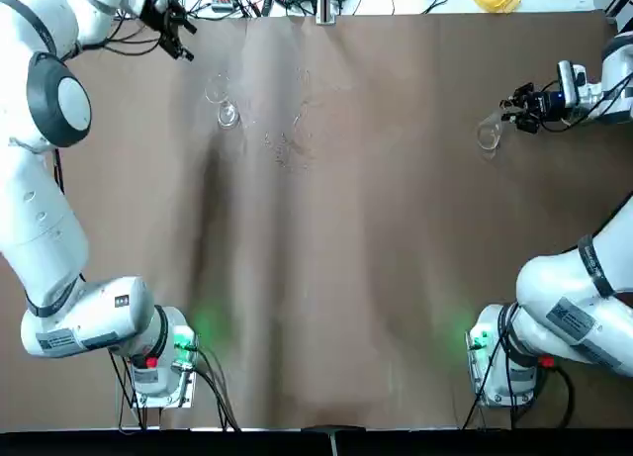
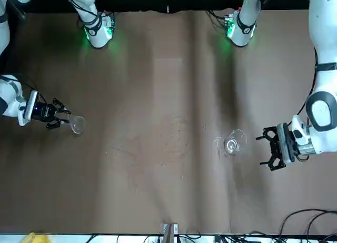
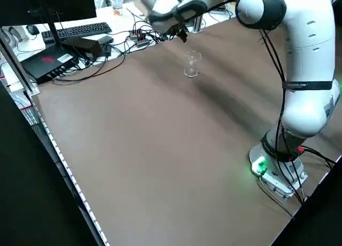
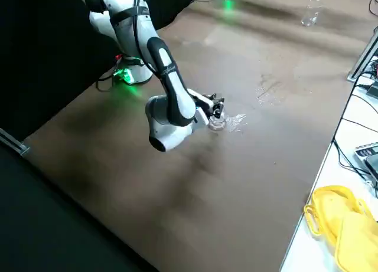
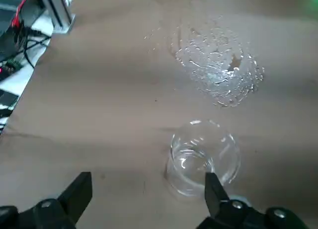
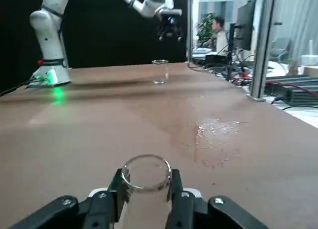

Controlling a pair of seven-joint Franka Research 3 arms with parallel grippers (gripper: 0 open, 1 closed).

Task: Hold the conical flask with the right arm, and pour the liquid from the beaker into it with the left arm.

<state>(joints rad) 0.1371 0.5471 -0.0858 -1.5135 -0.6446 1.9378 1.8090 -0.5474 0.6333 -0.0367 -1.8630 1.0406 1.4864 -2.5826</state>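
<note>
I see the brown table filling nearly the whole top view, its cloth creased in long vertical folds.

The left arm rises along the left edge of the top view and bends over at the upper left corner. The right arm, with black cables strapped to it, occupies the lower right corner and re-enters at the right edge, upper part.

The left gripper sits in the upper left of the top view. In the left wrist view its fingers stand wide apart and hold nothing; the beaker lies between and beyond them, not touched.

The right gripper is at the upper right of the top view. In the right wrist view its fingers are closed against the neck of the conical flask on both sides.

A patch of spilled droplets lies in the upper centre of the top view, just right of the beaker.

The beaker stands upright on the table in the upper left of the top view, below and right of the left gripper, well apart from the flask.

The conical flask shows in the top view at upper right, just left of the right gripper.
</note>
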